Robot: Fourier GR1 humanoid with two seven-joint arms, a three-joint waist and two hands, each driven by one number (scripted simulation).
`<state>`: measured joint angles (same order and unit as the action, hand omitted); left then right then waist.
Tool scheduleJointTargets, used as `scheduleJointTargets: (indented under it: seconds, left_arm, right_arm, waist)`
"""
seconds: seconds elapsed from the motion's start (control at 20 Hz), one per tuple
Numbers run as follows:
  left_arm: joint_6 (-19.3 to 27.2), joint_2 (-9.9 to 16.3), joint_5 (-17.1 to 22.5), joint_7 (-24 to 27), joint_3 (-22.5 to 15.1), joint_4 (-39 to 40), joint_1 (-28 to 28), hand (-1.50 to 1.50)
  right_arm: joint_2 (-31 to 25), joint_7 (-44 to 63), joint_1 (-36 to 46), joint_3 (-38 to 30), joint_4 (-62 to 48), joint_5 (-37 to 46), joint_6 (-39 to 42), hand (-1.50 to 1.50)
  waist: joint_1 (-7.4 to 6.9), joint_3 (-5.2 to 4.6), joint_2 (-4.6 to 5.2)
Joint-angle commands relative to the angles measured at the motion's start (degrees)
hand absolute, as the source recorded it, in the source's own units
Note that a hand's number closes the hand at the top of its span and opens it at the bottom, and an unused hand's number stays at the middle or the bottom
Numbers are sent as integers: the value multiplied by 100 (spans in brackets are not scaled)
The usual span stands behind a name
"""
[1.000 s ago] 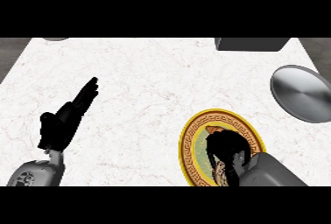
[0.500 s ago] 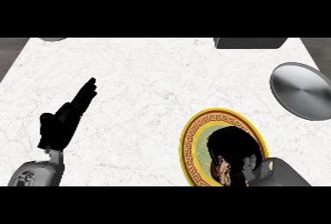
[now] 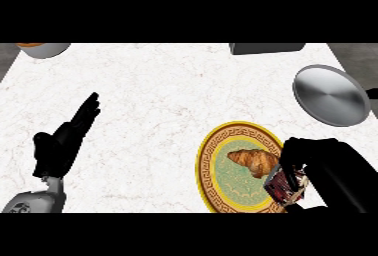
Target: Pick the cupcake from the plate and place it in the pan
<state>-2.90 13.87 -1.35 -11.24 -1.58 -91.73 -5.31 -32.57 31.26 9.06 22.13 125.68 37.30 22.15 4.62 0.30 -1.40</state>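
Since half a second ago, the right hand (image 3: 328, 170) has drawn back off the plate (image 3: 214, 170), fingers curled round the cupcake (image 3: 286, 186) at its right rim, half hiding it. A croissant (image 3: 252, 161) now shows there. Left hand (image 3: 63, 145) rests open, fingers straight. The pan (image 3: 331, 95) sits beyond.

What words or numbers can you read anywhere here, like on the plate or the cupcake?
None can be read.
Plate: its gold rim has a key pattern only, no letters.
Cupcake, held in the right hand: the wrapper shows dark red and white marks, too blurred to tell if they are writing.
Croissant, pan and left hand: no text.
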Motion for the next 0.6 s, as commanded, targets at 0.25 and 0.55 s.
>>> scheduleJointTargets:
  seconds: [0.25, 0.55]
  left_arm:
    - [-178, 26, 14, 19, -64, -169, 94, 0]
    - [-245, -64, 27, -48, -90, -178, -119, 0]
  right_arm:
    - [-163, -1638, -2291, -1776, 982, 103, -1884, 150]
    - [309, -2819, -2260, -2946, -460, -1106, -2278, 150]
  waist:
    - [-230, -12, 103]
    - [-403, -20, 141]
